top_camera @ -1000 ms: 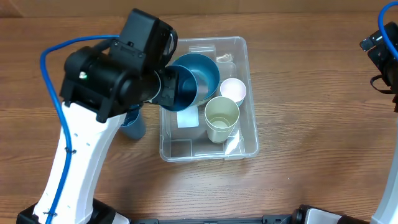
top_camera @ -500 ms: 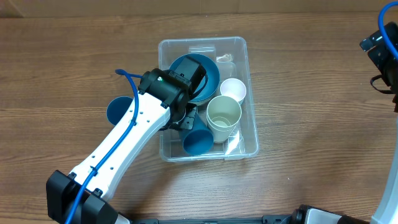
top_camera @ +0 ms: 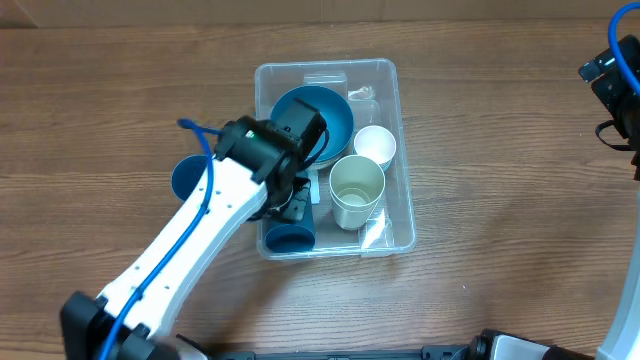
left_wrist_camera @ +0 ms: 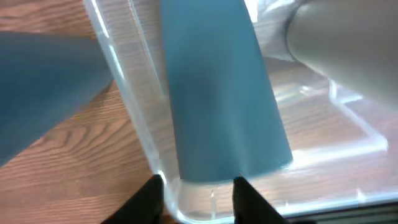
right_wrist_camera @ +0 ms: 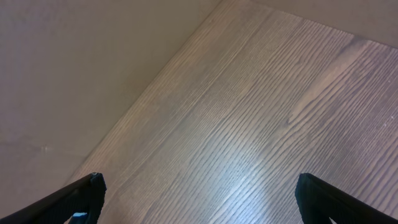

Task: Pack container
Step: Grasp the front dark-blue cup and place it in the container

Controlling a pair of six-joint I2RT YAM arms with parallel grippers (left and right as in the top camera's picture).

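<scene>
The clear container (top_camera: 404, 140) sits mid-table and holds a blue bowl (top_camera: 335, 118), a small white cup (top_camera: 376, 146) and a pale green cup (top_camera: 357, 190). A blue cup (top_camera: 289, 238) lies on its side in the front left corner. My left gripper (top_camera: 297, 205) hovers just above that cup. In the left wrist view the blue cup (left_wrist_camera: 217, 93) lies past my fingertips (left_wrist_camera: 244, 194), which stand a little apart and hold nothing; one is over the container wall (left_wrist_camera: 134, 93). My right gripper (right_wrist_camera: 199, 186) is wide open over bare table at the far right.
A second blue cup (top_camera: 185, 178) stands on the table just left of the container, partly under my left arm, and shows as a blue shape (left_wrist_camera: 43, 81) in the left wrist view. The right arm (top_camera: 618, 80) is at the right edge.
My left arm swung down into the container's front left with the blue cup. The cup now lies on its side there and the jaws have parted off it. The right arm has not moved.
</scene>
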